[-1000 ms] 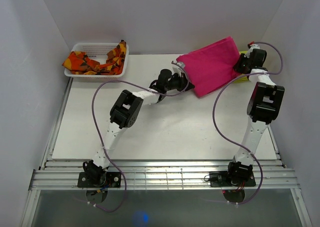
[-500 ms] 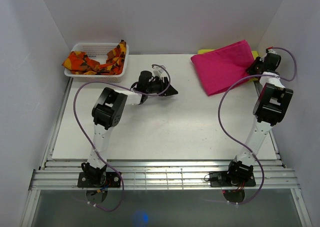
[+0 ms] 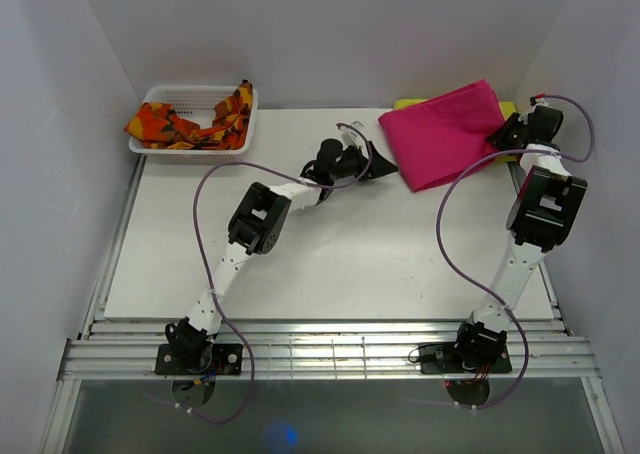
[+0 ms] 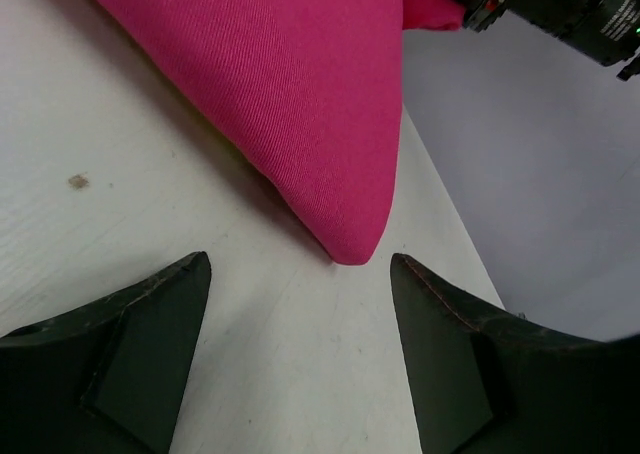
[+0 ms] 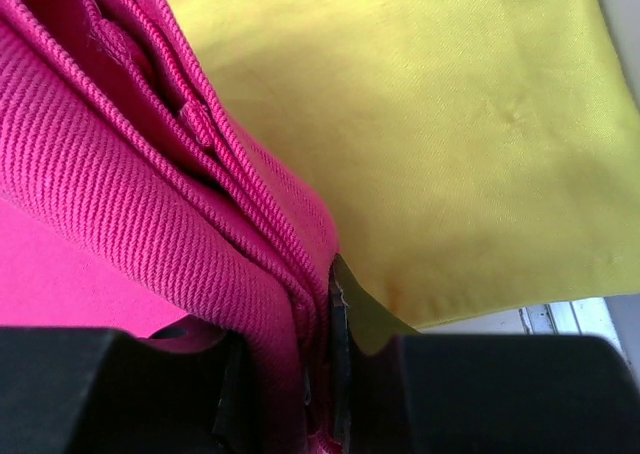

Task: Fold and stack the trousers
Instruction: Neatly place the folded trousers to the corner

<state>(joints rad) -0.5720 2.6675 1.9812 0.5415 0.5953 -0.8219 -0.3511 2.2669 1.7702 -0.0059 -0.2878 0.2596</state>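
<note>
The trousers (image 3: 445, 132) are a folded magenta-pink bundle at the back right of the table, lying over a yellow cloth (image 3: 408, 103). My left gripper (image 3: 386, 164) stands open just short of the bundle's near left corner. In the left wrist view that rounded corner of the trousers (image 4: 300, 104) sits ahead of the left gripper (image 4: 300, 266), with bare table between the fingers (image 4: 150, 344). My right gripper (image 3: 500, 136) is shut on the right edge of the trousers. The right wrist view shows the folded layers of the trousers (image 5: 120, 174) pinched in the right gripper (image 5: 290, 344), with the yellow cloth (image 5: 450, 124) beneath.
A white basket (image 3: 190, 152) at the back left holds an orange-and-red patterned cloth (image 3: 190, 124). White walls close in on the left, back and right. The right arm's black wrist (image 4: 560, 4) shows beyond the trousers in the left wrist view.
My left gripper let go of the trousers' left corner, opened, drew back left, then returned toward the corner. The right gripper carried the trousers to the right over the yellow cloth.
</note>
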